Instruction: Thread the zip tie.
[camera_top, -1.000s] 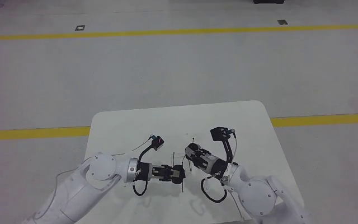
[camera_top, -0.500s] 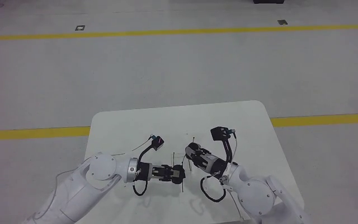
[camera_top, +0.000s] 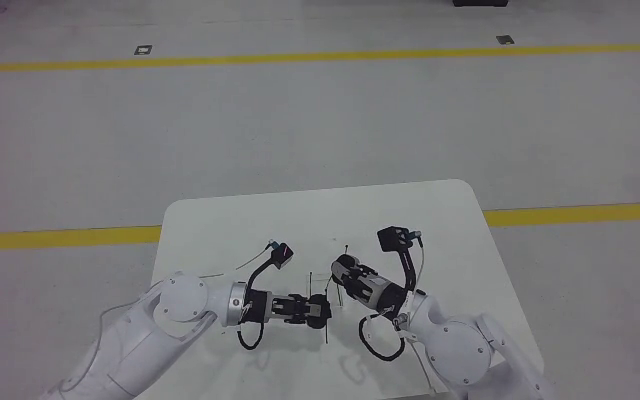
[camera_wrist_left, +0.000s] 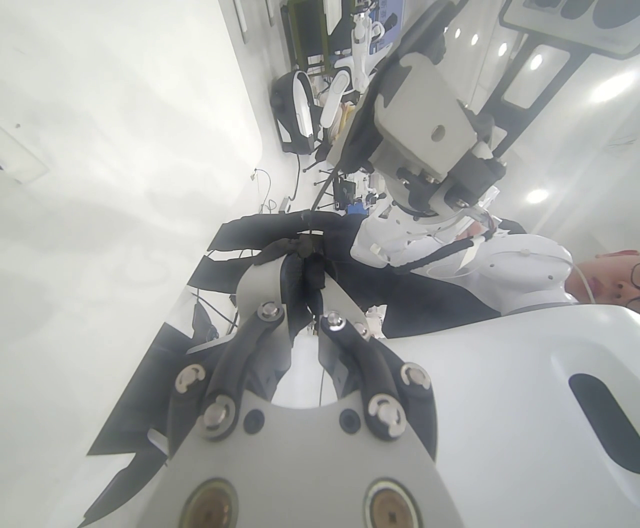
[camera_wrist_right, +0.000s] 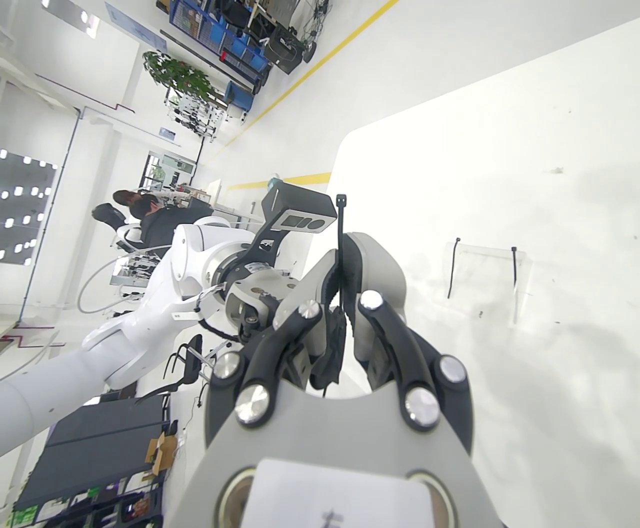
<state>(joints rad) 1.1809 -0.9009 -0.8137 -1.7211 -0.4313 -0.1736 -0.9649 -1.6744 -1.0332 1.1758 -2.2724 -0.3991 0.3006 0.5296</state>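
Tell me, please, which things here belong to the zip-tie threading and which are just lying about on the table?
In the job:
zip tie, held by the right gripper, fingers shut
thin black strap, pinched by the left gripper

Lying about:
clear sheet on the table
two loose zip ties at that sheet

We see pale grey glossy floor (camera_top: 300, 130) spreading wide beyond white table (camera_top: 420, 205) with rounded corners. We count two yellow floor lines: far line (camera_top: 300, 57) crossing whole width, near line (camera_top: 80, 237) interrupted by table. Small dark floor marker (camera_top: 143, 49) sits just beside far line. In right wrist view we note blue racks (camera_wrist_right: 220, 30), potted plant (camera_wrist_right: 172, 75), grid of bright light panels (camera_wrist_right: 20, 195), dark cabinet (camera_wrist_right: 100, 440). In left wrist view we note round ceiling lights (camera_wrist_left: 535, 60).
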